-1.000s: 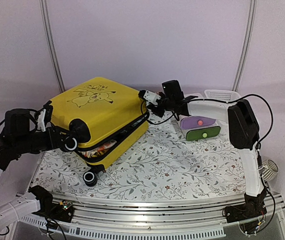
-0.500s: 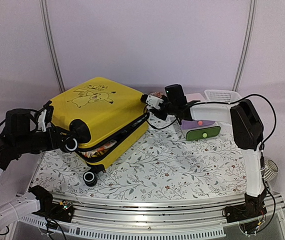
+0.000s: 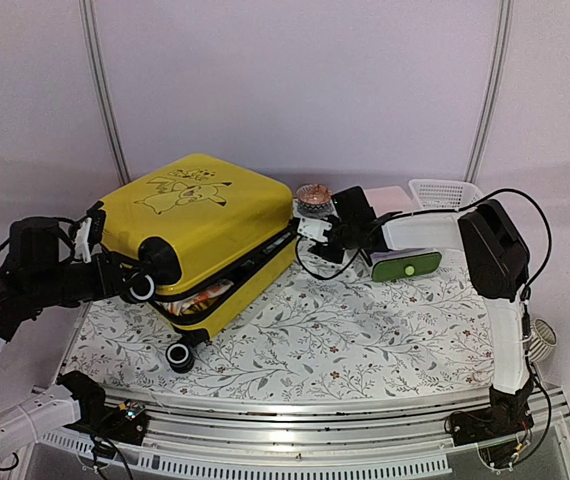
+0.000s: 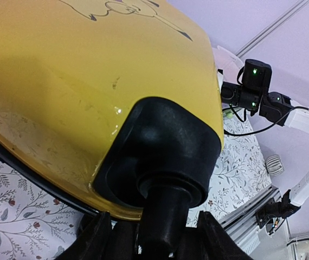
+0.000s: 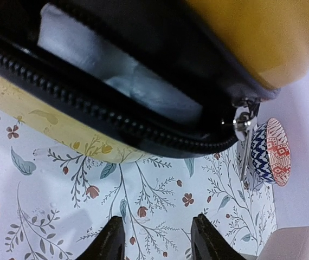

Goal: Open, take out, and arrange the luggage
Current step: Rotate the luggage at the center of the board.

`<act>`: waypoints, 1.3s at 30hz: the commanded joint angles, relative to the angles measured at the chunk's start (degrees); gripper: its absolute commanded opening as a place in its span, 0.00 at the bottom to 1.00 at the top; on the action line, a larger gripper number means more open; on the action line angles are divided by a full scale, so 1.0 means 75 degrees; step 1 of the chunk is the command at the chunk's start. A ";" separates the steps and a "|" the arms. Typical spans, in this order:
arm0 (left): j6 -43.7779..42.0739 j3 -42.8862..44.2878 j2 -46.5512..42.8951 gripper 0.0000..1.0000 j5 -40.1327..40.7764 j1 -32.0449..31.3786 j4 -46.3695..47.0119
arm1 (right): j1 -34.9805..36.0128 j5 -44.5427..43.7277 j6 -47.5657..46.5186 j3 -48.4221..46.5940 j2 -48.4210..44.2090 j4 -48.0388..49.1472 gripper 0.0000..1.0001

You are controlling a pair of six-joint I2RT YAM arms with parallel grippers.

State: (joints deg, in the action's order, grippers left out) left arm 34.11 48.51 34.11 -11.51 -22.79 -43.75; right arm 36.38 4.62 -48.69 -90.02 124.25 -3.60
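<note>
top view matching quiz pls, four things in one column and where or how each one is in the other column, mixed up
Things:
1. luggage
2. patterned bowl
3. drawer box
4. mesh basket

Place or state:
A. farthest right, at the back
B. beside the luggage's far right corner
C. yellow, lid partly unzipped with a gap along the front
D. green front, in front of the mesh basket

Pairs: 1-C, 2-B, 3-D, 4-A
</note>
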 commanded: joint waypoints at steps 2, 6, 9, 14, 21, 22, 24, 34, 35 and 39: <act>0.0313 0.0208 -0.0092 0.22 0.1297 0.0349 -0.0496 | 0.0015 0.0156 0.0156 -0.0198 0.0050 0.0396 0.50; 0.0294 0.0281 -0.0030 0.22 0.1270 0.0354 -0.0505 | -0.0014 0.0268 0.0218 -0.0064 -0.0030 0.0945 0.50; 0.0316 0.0293 -0.0088 0.22 0.1295 0.0355 -0.0521 | -0.0087 0.0417 0.0287 0.0122 -0.0222 0.1333 0.50; 0.0324 0.0305 -0.0115 0.22 0.1320 0.0349 -0.0550 | -0.0134 0.0269 0.0197 0.0454 -0.0505 0.1818 0.50; 0.0278 0.0326 -0.0083 0.22 0.1332 0.0350 -0.0553 | -0.0152 0.0389 -0.0044 0.0261 -0.0312 0.1944 0.51; 0.0274 0.0320 -0.0089 0.22 0.1338 0.0352 -0.0554 | -0.0149 0.0381 -0.0084 0.0181 -0.0232 0.1944 0.51; 0.0285 0.0317 -0.0094 0.22 0.1336 0.0351 -0.0554 | -0.0152 0.0381 -0.0171 0.0056 -0.0121 0.1938 0.51; 0.0284 0.0362 -0.0048 0.22 0.1347 0.0354 -0.0564 | -0.0114 0.0344 -0.0473 -0.0558 0.0472 0.1835 0.50; 0.0282 0.0374 -0.0048 0.22 0.1350 0.0350 -0.0568 | -0.0106 0.0303 -0.0518 -0.0595 0.0517 0.1813 0.50; 0.0282 0.0396 -0.0033 0.22 0.1368 0.0350 -0.0574 | -0.0099 0.0256 -0.0602 -0.0619 0.0591 0.1766 0.50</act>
State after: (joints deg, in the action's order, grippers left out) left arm 34.11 48.84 34.15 -11.27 -22.79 -43.77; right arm 35.35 6.59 -52.16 -93.36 126.41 10.20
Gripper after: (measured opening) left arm 0.485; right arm 0.504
